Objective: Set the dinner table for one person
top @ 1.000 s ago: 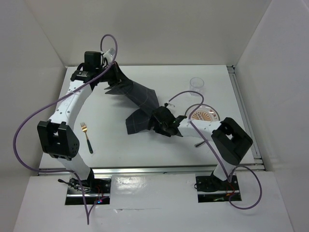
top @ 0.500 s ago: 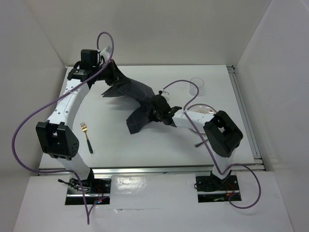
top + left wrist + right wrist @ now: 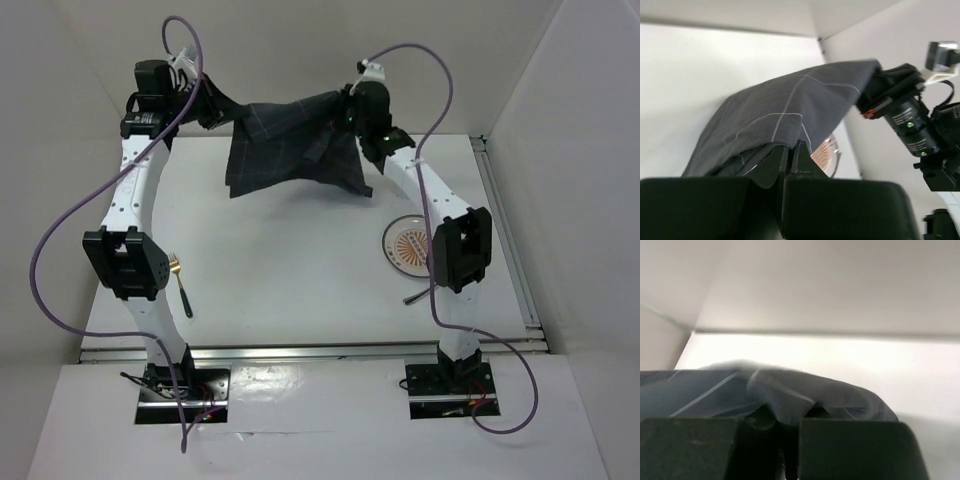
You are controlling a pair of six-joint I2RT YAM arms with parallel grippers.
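Both arms were up high at the far side. The cloth (image 3: 290, 145) hung between them like washing on a line, and its long side ran from left to right. The left pincer (image 3: 210, 103) was closed tight on the cloth's left top corner. The right pincer (image 3: 343, 103) was closed tight on the right top corner. The surface (image 3: 290, 270) lay right under the cloth, and its bare middle was a bit nearer to the arm bases than the pincers were. So I think the cloth had to come down and toward the near side, kept flat and level. Both arms seemed about as close to that spot as each other. The plate (image 3: 400, 243) lay on the right side, and the fork (image 3: 180, 283) lay on the left.

A second earlier the cloth was bunched up low over the middle, and the right pincer was down near the plate. Since then both pincers had gone up and the cloth had opened out wide.
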